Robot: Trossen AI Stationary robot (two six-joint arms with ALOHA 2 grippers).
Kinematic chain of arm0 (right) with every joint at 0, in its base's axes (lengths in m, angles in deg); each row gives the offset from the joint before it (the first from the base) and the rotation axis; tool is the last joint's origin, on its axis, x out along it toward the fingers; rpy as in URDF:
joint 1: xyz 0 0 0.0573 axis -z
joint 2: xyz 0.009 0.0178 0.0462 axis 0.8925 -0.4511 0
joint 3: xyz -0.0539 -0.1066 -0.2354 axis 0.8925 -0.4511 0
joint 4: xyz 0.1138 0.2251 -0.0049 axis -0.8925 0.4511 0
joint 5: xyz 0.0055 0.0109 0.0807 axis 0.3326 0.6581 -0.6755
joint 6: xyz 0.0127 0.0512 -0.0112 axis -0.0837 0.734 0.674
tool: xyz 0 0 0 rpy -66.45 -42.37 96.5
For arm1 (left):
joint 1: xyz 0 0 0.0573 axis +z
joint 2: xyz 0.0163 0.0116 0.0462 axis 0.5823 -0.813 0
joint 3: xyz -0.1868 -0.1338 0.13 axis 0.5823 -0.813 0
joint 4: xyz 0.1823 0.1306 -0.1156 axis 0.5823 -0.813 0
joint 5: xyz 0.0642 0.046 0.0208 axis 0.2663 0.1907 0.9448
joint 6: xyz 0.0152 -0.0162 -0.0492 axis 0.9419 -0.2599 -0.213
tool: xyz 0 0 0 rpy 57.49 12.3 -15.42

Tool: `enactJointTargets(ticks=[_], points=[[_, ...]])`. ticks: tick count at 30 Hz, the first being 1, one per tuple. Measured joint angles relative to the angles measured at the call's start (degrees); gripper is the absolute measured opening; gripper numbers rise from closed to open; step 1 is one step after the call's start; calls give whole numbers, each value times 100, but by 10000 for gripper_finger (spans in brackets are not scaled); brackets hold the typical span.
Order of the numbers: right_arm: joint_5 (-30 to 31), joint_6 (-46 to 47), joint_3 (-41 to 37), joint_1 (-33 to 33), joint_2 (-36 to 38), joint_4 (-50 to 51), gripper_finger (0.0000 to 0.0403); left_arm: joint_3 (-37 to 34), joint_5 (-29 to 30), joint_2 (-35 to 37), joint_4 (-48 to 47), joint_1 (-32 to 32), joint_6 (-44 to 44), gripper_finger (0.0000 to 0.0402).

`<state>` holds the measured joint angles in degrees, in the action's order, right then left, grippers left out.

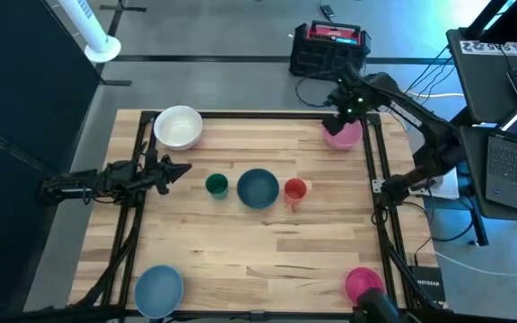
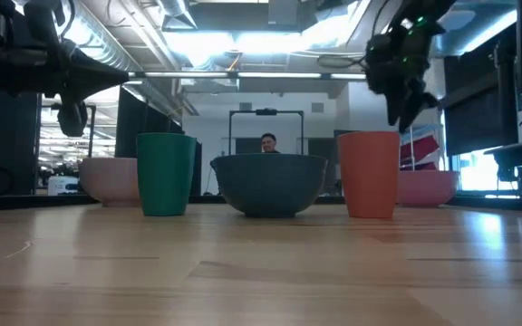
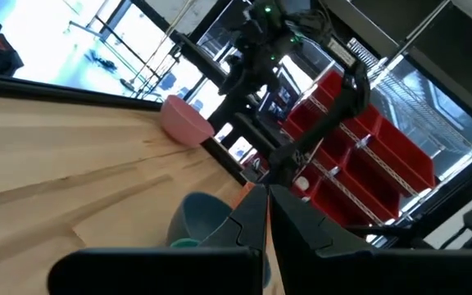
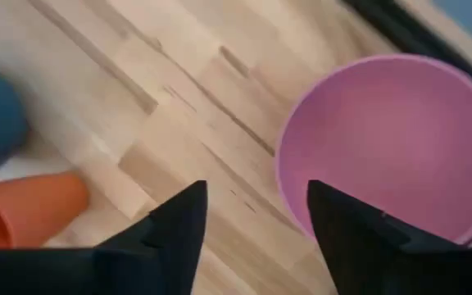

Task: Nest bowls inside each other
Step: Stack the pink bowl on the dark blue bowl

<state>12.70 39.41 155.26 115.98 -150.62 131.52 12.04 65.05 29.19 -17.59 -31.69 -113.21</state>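
Hovering over the tabletop's (image 1: 267,260) 1 o'clock corner, the right gripper (image 1: 342,115) hangs above the pale pink bowl (image 1: 342,136); its fingers (image 4: 179,221) are spread apart and hold nothing, and the wrist view shows the bowl's near rim between and beyond them. The left gripper (image 1: 179,170) rests at the 9 o'clock edge, its fingers (image 3: 252,225) clenched together and empty, pointing toward the centre.

Bowl positions, high view:
- white bowl (image 1: 179,126) at 11 o'clock
- dark blue bowl (image 1: 258,188) at centre
- light blue bowl (image 1: 159,291) at 7 o'clock
- magenta bowl (image 1: 362,283) at 5 o'clock

All five bowls sit upright and well apart; none is nested. A green cup (image 1: 216,185) stands just beside the dark blue bowl on its 9 o'clock side, a red cup (image 1: 295,190) on its 3 o'clock side.
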Motion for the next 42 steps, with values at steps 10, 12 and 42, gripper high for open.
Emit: enactJointTargets(ticks=[10, 12, 42], points=[[874, -315, -21, -377, -846, -53, 209, 0, -11, -1, -147, 0, 212, 0], [946, -318, -24, -359, -951, -88, 209, 0, -11, 2, -149, 0, 239, 0], [602, -571, -779, -971, -751, -1375, 0, 0, 10, 2, -160, 7, 602, 0]])
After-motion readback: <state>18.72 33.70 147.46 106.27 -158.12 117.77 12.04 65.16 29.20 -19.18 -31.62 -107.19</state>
